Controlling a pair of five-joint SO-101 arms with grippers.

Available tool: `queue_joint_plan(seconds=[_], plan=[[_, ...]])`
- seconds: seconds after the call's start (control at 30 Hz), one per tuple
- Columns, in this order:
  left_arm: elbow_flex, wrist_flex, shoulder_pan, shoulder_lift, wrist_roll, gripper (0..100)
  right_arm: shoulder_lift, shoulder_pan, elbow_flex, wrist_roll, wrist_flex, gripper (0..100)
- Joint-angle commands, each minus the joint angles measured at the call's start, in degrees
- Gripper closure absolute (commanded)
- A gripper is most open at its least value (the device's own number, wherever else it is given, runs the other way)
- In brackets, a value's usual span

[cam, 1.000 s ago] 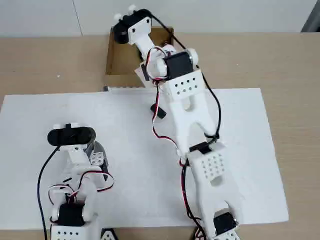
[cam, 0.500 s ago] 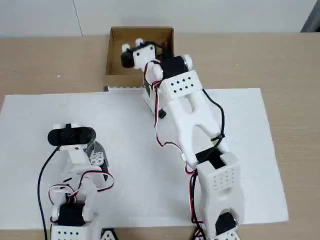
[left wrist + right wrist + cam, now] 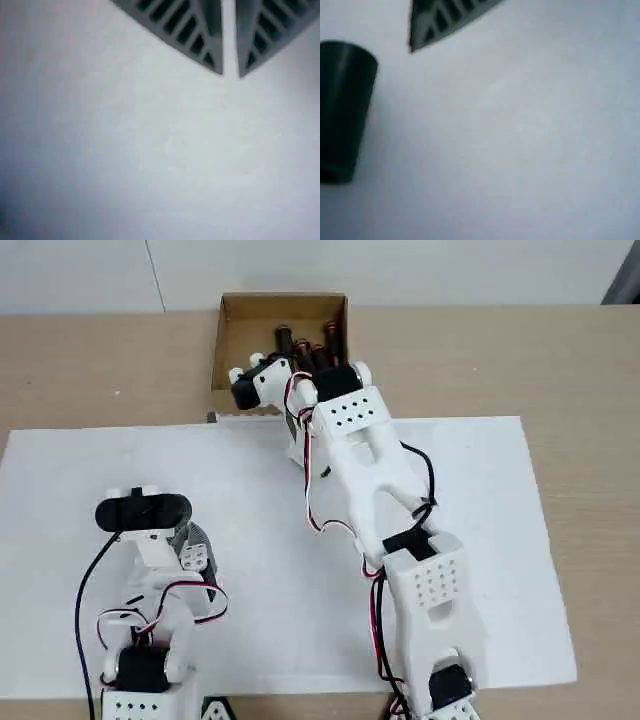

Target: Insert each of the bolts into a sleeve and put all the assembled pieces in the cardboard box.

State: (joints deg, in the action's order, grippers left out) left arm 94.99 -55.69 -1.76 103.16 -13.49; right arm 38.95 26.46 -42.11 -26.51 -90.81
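The cardboard box (image 3: 232, 340) stands at the table's far edge, and several bolt-and-sleeve pieces (image 3: 305, 344) lie in its right half. My right gripper (image 3: 297, 436) hangs low over the white paper just in front of the box, mostly hidden under its own arm. One of its fingers (image 3: 445, 22) shows in the right wrist view, nothing is held, and the jaws look open. A black sleeve (image 3: 342, 110) lies on the paper beside it, peeking out by the arm (image 3: 324, 472). My left gripper (image 3: 230, 72) points down at bare paper at the near left (image 3: 195, 552), fingers almost touching.
A white paper sheet (image 3: 120, 480) covers most of the wooden table (image 3: 90, 360). The right arm (image 3: 380, 480) stretches diagonally across the paper's middle. A small grey strip (image 3: 240, 416) lies along the paper's far edge by the box.
The right arm has drawn back from over the box toward the paper, uncovering the pieces inside. The left arm has stayed still.
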Motion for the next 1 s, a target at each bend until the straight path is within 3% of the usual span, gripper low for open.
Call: queue_joint_plan(seconds=[0.0, 0.43, 0.6, 0.67, 0.87, 0.97], plan=[[-0.2, 0.7, -0.2, 0.4, -0.1, 99, 0.2, -0.6, -0.4, -1.1, 3.2, 84.2], [-0.2, 0.7, -0.2, 0.4, -0.1, 99, 9.5, -0.8, -0.4, -2.7, 6.1, 85.0], [-0.2, 0.7, -0.2, 0.4, -0.1, 99, 10.1, -0.7, -0.4, -2.4, 5.8, 99.8], [-0.2, 0.7, -0.2, 0.4, -0.1, 99, 10.0, -0.7, -1.0, -2.4, 4.9, 98.8], [-0.2, 0.7, -0.2, 0.4, 0.1, 99, 10.0, -0.7, -12.2, -2.2, -4.0, 99.2], [-0.2, 0.7, 0.0, 0.4, 0.3, 99, 9.8, -1.8, -18.7, 1.8, -5.8, 99.5]])
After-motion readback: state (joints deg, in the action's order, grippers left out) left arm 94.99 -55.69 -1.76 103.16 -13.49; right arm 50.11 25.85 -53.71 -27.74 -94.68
